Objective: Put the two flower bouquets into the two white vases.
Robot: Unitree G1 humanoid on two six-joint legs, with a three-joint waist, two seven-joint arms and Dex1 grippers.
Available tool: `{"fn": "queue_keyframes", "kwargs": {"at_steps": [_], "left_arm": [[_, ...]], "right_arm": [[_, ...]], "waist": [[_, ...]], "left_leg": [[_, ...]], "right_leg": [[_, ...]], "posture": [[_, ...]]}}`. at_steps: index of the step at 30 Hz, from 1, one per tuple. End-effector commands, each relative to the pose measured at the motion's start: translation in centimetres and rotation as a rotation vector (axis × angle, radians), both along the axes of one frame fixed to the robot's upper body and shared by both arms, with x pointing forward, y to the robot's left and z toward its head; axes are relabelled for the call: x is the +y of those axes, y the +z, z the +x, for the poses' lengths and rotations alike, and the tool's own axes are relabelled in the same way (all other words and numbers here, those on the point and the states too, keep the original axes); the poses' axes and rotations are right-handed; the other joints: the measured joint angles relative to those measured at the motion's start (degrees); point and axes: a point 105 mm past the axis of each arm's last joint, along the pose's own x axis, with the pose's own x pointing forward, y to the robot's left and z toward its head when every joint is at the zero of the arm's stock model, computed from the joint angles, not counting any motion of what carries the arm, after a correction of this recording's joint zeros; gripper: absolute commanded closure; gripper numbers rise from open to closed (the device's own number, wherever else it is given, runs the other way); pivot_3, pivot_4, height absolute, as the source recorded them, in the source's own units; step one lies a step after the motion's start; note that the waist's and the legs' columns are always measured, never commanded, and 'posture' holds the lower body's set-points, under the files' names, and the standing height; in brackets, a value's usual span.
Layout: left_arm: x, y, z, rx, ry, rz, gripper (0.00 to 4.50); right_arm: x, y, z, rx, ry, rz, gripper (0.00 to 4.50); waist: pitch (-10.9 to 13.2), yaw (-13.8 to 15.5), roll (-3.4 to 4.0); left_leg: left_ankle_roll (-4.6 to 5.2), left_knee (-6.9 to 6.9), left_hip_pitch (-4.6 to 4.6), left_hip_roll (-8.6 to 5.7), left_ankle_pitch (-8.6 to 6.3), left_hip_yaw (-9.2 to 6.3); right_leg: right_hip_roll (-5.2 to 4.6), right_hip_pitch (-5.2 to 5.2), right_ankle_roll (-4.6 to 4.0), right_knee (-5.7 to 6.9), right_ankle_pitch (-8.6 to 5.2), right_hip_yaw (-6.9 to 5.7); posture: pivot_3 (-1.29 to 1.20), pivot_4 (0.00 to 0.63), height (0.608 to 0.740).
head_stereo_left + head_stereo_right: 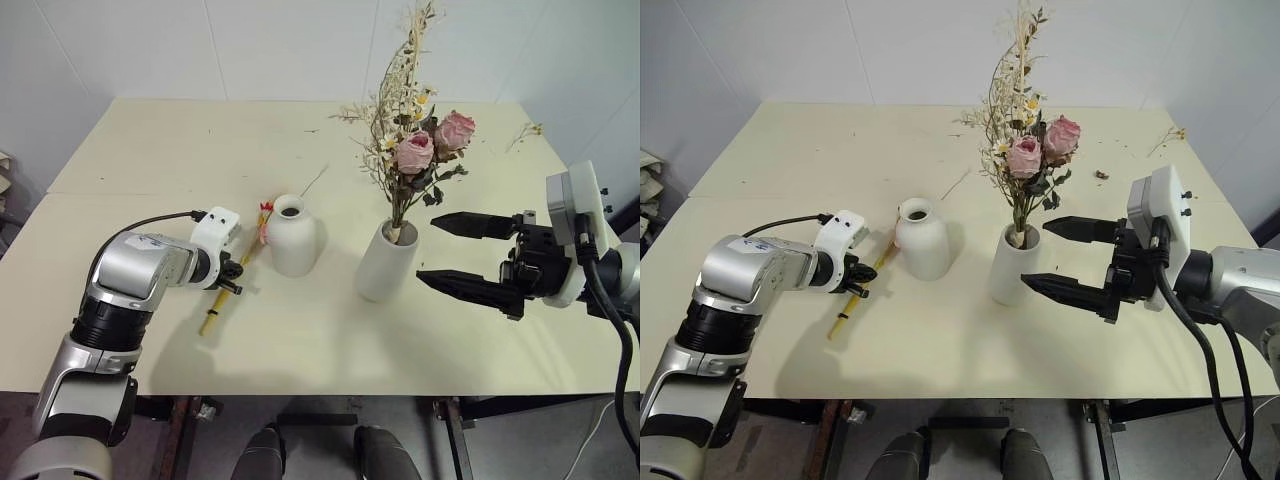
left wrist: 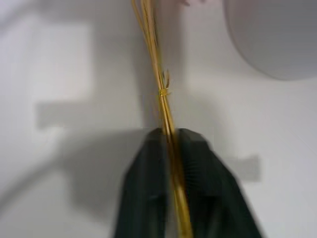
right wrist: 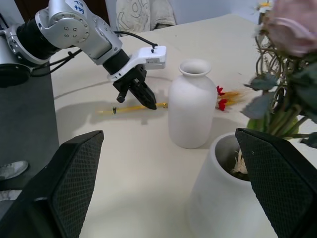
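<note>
Pinching the slim bundle of yellow-orange stalks (image 2: 166, 106) between its two black fingers, the left gripper (image 1: 232, 282) holds it low on the cream table (image 1: 150, 160), just left of the squat white vase (image 1: 292, 236). Its small red blooms lie at the far end, beside that vase. Further right, the pink rose bouquet (image 1: 420, 150) stands upright in the taller white vase (image 1: 385, 262). Jaws spread wide and empty, the right gripper (image 1: 450, 255) hovers just right of that vase.
</note>
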Motion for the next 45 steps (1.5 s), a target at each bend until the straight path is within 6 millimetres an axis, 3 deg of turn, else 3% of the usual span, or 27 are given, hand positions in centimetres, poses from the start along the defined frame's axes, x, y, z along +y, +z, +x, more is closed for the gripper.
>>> {"fn": "queue_keyframes", "kwargs": {"at_steps": [1, 4, 9, 14, 20, 30, 33, 38, 45], "left_arm": [[1.4, 1.9, 1.6, -0.103, 0.071, 0.004, 4.49], [1.9, 3.5, 3.0, -0.213, 0.092, 0.003, 4.49], [3.1, 7.9, 5.8, -0.481, 0.166, -0.049, 4.49], [3.6, 14.2, 7.2, -0.831, 0.152, -0.160, 4.49], [-0.7, 20.0, 4.9, -1.159, -0.140, -0.545, 4.49], [-4.3, 23.9, 1.8, -1.200, -0.479, -1.013, 4.49], [-5.0, 23.9, 0.1, -1.209, -0.644, -1.128, 4.49], [-7.3, 20.7, 0.5, -1.030, -0.771, -1.106, 4.49], [-8.0, 17.5, 1.2, -0.914, -0.814, -1.013, 4.49]], "right_arm": [[0.0, 0.6, -0.3, -0.049, -0.004, 0.008, 0.00], [0.1, 0.5, -0.3, -0.053, -0.010, 0.013, 0.00], [0.0, 0.5, -0.4, -0.064, -0.028, 0.022, 0.00], [-0.2, 0.4, -0.5, -0.073, -0.049, 0.026, 0.00], [-0.1, 0.4, -0.6, -0.086, -0.062, 0.037, 0.00], [0.7, 0.6, -1.9, -0.095, 0.000, 0.085, 0.00], [1.4, 1.3, -2.6, -0.105, 0.047, 0.137, 0.00], [1.8, 1.2, -2.6, -0.114, 0.044, 0.146, 0.00], [1.7, 0.6, -2.8, -0.115, -0.006, 0.142, 0.00]], "waist": [[0.0, 0.0, 0.00], [0.0, 0.0, 0.00], [0.0, 0.4, -0.01], [0.0, 0.9, -0.02], [0.0, 1.7, -0.02], [0.0, 1.1, -0.02], [0.0, 1.0, -0.02], [0.0, 1.1, -0.02], [0.0, 1.2, -0.03]], "left_leg": [[0.00, 0.00, 0.00, 0.00, 0.00, 0.00], [-0.01, 0.02, 0.00, 0.00, 0.01, 0.00], [-0.01, 0.02, -0.03, 0.00, 0.02, -0.01], [-0.03, 0.00, -0.03, -0.01, 0.00, 0.00], [-0.03, 0.02, -0.06, -0.03, -0.01, 0.04], [-0.03, 0.19, -0.05, -0.03, 0.00, 0.04], [-0.03, 0.19, -0.04, -0.02, 0.00, 0.04], [-0.01, 0.23, -0.03, -0.02, 0.01, 0.03], [0.00, 0.24, -0.04, -0.03, 0.01, 0.01]], "right_leg": [[0.00, 0.00, 0.00, 0.00, 0.00, 0.00], [0.00, 0.00, 0.00, 0.00, 0.00, 0.00], [-0.01, -0.01, 0.07, 0.00, 0.04, -0.01], [-0.01, -0.02, 0.10, -0.01, 0.05, 0.00], [-0.03, 0.02, 0.15, -0.04, 0.08, -0.01], [0.01, 0.07, 0.25, 0.02, 0.14, 0.01], [0.01, 0.07, 0.25, 0.04, 0.14, 0.01], [0.03, 0.10, 0.25, 0.06, 0.14, 0.01], [0.03, 0.10, 0.24, 0.04, 0.16, 0.01]], "posture": [[0.00, 0.150, 0.740], [0.00, 0.150, 0.740], [0.00, 0.150, 0.740], [0.00, 0.150, 0.740], [0.00, 0.150, 0.740], [0.00, 0.150, 0.740], [0.00, 0.150, 0.740], [0.00, 0.150, 0.740], [0.00, 0.150, 0.740]]}}
